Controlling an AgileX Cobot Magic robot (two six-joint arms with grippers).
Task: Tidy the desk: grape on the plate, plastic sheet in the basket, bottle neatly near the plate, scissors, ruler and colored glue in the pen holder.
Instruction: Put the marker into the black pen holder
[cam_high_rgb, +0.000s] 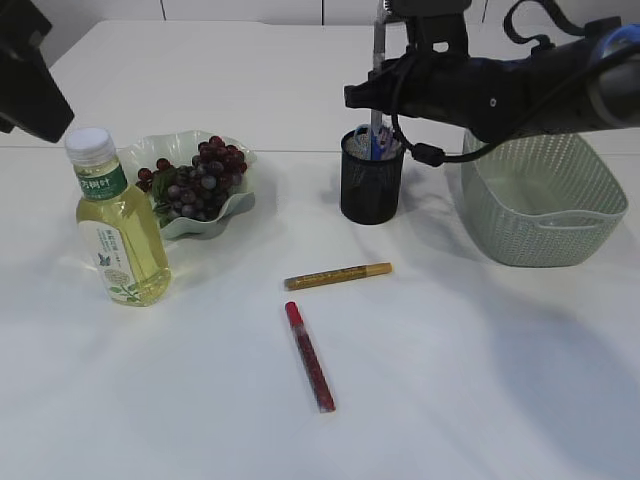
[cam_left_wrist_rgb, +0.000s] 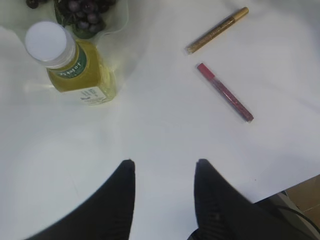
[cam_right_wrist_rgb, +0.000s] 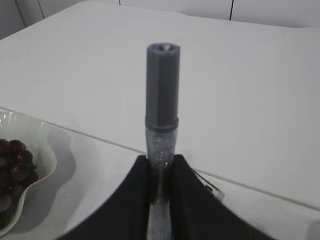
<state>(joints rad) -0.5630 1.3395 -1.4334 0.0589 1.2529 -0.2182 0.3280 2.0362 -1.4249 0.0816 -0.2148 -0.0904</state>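
Observation:
My right gripper (cam_right_wrist_rgb: 161, 160) is shut on a silver glitter glue pen (cam_right_wrist_rgb: 162, 100) and holds it upright. Seen from outside, this gripper (cam_high_rgb: 380, 85) hangs right over the black mesh pen holder (cam_high_rgb: 372, 185), the pen's lower end at the holder's mouth. Blue items stick out of the holder; whether they are the scissors or ruler is unclear. A gold glue pen (cam_high_rgb: 338, 275) and a red glue pen (cam_high_rgb: 309, 356) lie on the table. Grapes (cam_high_rgb: 200, 180) rest on the plate (cam_high_rgb: 235, 205), the bottle (cam_high_rgb: 118, 225) upright beside it. My left gripper (cam_left_wrist_rgb: 165, 165) is open and empty above bare table. I cannot make out the plastic sheet.
A pale green woven basket (cam_high_rgb: 545, 200) stands at the right, under my right arm (cam_high_rgb: 520, 85). My left arm (cam_high_rgb: 30, 70) hangs dark at the top left corner. The table's near edge (cam_left_wrist_rgb: 295, 190) shows in the left wrist view.

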